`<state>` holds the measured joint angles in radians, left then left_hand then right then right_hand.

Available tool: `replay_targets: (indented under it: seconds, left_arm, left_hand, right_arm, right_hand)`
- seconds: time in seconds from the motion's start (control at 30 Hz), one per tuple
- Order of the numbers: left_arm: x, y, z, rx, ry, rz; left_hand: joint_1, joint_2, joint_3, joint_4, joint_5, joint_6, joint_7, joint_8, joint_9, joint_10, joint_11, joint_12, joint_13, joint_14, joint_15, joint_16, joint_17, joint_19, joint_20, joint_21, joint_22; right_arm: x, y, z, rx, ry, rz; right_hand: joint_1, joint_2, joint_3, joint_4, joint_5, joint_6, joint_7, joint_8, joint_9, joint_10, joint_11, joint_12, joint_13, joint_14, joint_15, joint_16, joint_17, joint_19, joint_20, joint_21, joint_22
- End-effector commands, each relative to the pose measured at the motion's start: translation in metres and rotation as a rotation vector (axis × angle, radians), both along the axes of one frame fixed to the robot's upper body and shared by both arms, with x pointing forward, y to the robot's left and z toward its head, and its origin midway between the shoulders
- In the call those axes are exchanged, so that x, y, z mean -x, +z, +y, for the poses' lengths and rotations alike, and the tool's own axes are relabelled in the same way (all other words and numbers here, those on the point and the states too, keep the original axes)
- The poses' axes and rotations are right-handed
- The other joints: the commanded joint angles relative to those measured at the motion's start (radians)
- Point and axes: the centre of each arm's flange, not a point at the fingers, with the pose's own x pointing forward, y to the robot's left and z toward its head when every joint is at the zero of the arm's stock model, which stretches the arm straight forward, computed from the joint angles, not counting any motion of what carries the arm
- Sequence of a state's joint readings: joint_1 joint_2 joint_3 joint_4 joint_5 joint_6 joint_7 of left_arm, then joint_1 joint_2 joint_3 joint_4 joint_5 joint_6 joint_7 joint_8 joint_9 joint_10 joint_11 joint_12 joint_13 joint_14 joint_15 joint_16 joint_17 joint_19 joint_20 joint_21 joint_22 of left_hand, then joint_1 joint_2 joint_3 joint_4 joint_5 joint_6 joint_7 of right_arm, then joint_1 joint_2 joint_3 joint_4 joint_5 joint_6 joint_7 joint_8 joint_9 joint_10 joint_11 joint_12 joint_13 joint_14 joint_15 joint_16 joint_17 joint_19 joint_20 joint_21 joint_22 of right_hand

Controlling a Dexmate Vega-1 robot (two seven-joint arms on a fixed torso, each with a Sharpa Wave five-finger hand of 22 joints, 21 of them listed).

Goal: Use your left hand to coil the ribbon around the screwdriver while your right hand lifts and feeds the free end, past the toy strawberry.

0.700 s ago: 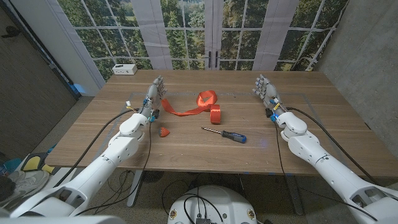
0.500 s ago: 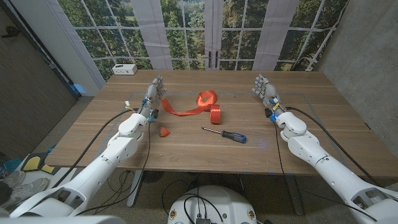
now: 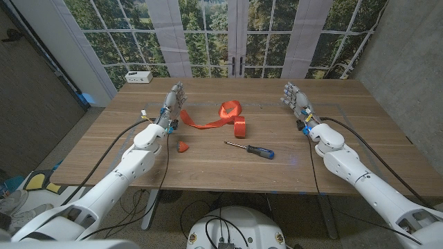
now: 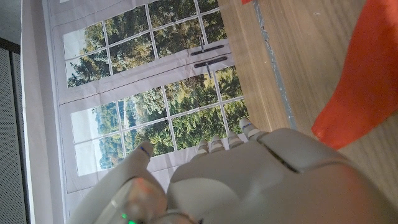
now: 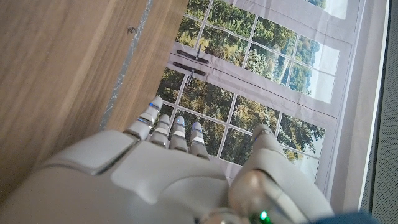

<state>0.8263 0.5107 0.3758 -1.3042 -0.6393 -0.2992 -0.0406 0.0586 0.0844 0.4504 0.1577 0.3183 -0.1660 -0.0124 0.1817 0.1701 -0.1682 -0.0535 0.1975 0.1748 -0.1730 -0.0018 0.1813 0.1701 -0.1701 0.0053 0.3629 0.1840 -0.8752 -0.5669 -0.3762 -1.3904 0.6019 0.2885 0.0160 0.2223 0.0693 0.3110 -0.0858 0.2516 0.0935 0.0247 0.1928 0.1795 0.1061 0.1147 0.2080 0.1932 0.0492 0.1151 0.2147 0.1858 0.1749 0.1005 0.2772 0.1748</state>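
Note:
An orange ribbon (image 3: 220,117) lies crumpled and strung out across the middle of the table, one end folded by the screwdriver side, the other trailing toward my left hand (image 3: 173,98). The ribbon (image 4: 364,81) also shows as an orange patch in the left wrist view, beyond my left hand (image 4: 249,180). A screwdriver (image 3: 250,149) with a blue and black handle lies in front of the ribbon. The red toy strawberry (image 3: 182,145) sits near my left wrist. My left hand is raised, fingers apart, holding nothing. My right hand (image 3: 295,97) (image 5: 168,174) stands open far right of the ribbon.
A small white box (image 3: 138,77) sits at the table's far left corner. The wooden table (image 3: 228,169) has bare surface along the front and on the right. Windows with trees stand behind the table.

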Motion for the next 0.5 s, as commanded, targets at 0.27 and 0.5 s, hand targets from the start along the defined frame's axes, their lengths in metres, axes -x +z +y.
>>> replay_targets:
  seconds: [0.27,0.5]
  left_arm:
    - [-0.006,0.008,-0.027,-0.041,-0.020,0.024]
    - [-0.008,0.011,-0.036,-0.051,-0.029,0.028]
  left_hand:
    - [0.006,0.059,0.006,-0.005,0.005,-0.143,-0.002,0.013,0.003,-0.168,0.010,0.013,0.006,-0.157,0.010,0.010,0.003,-0.038,0.013,0.006,0.003]
    - [0.007,0.057,0.005,-0.006,0.005,-0.130,-0.002,0.016,0.003,-0.159,0.014,0.015,0.006,-0.150,0.012,0.010,0.003,-0.035,0.016,0.005,0.002]
  right_arm:
    - [0.030,0.007,-0.010,0.192,-0.071,-0.016]
    - [0.045,0.012,-0.010,0.282,-0.109,-0.020]
  right_hand:
    - [0.046,0.008,0.015,-0.034,-0.008,0.064,-0.006,0.021,0.006,0.054,0.018,0.019,0.005,0.064,-0.001,0.017,0.004,0.023,0.016,-0.006,0.005]
    - [0.058,0.011,0.020,-0.042,-0.012,0.072,-0.013,0.021,0.006,0.066,0.017,0.021,0.005,0.074,-0.004,0.018,0.005,0.026,0.024,-0.008,0.006]
